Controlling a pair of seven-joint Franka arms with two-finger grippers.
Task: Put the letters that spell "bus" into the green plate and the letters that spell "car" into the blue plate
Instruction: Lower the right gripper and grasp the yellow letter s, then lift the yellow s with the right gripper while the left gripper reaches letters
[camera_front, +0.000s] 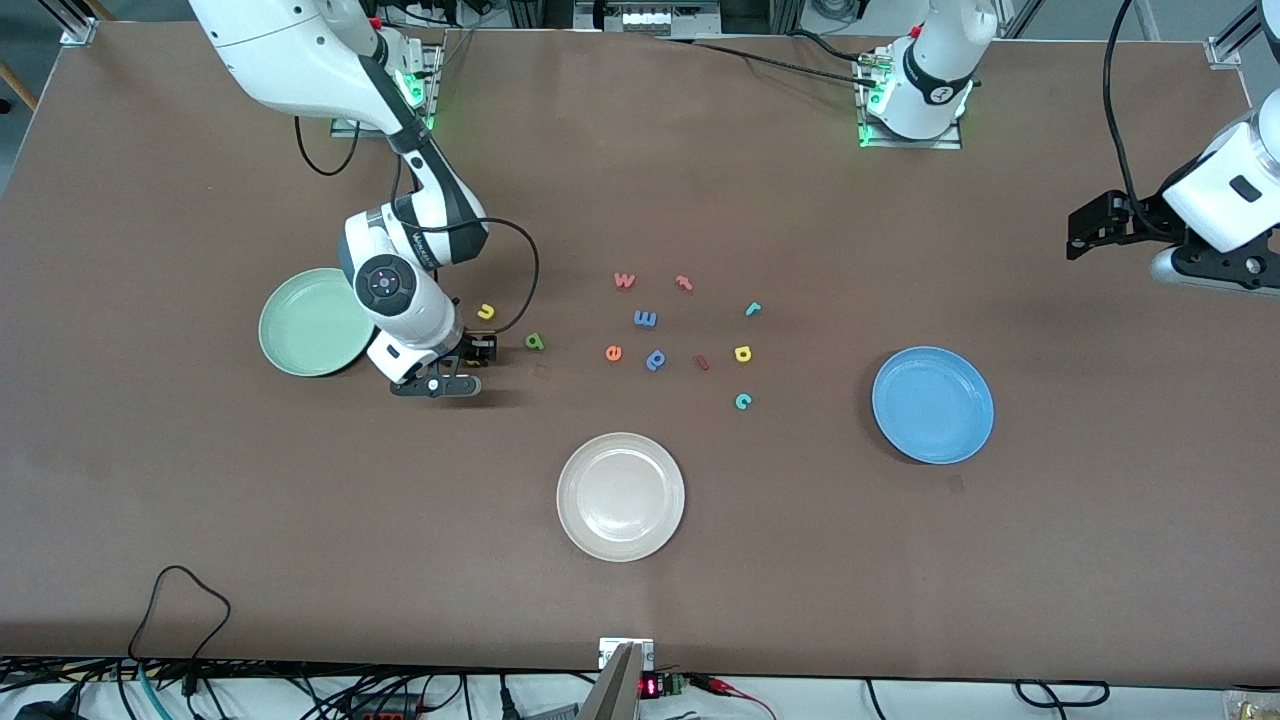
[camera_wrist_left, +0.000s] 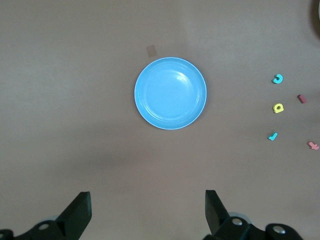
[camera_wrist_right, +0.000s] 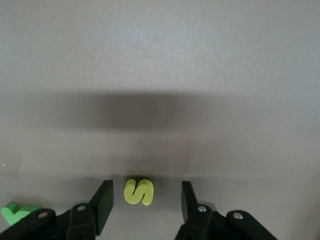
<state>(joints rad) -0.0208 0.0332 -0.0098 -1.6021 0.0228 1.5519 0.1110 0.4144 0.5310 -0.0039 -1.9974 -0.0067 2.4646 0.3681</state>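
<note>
My right gripper (camera_front: 478, 352) is down at the table beside the green plate (camera_front: 300, 330). In the right wrist view its fingers (camera_wrist_right: 102, 207) stand open on either side of the yellow "s" (camera_wrist_right: 139, 192), with a gap on each side. The green "a" (camera_front: 535, 342) (camera_wrist_right: 17, 214) and the yellow "u" (camera_front: 485, 312) lie close by. The teal "c" (camera_front: 743, 401) (camera_wrist_left: 277, 78), yellow "a" (camera_front: 742, 353) (camera_wrist_left: 278, 107) and teal "r" (camera_front: 753, 309) (camera_wrist_left: 273, 136) lie between the letter cluster and the blue plate (camera_front: 932, 404) (camera_wrist_left: 170, 93). My left gripper (camera_front: 1082, 232) (camera_wrist_left: 147, 212) waits open, high at its end of the table.
A white plate (camera_front: 620, 496) sits nearer the front camera than the letters. Other letters lie mid-table: "w" (camera_front: 624, 280), "t" (camera_front: 684, 282), "m" (camera_front: 645, 318), "e" (camera_front: 613, 352), "p" (camera_front: 656, 359) and a dark red piece (camera_front: 701, 362).
</note>
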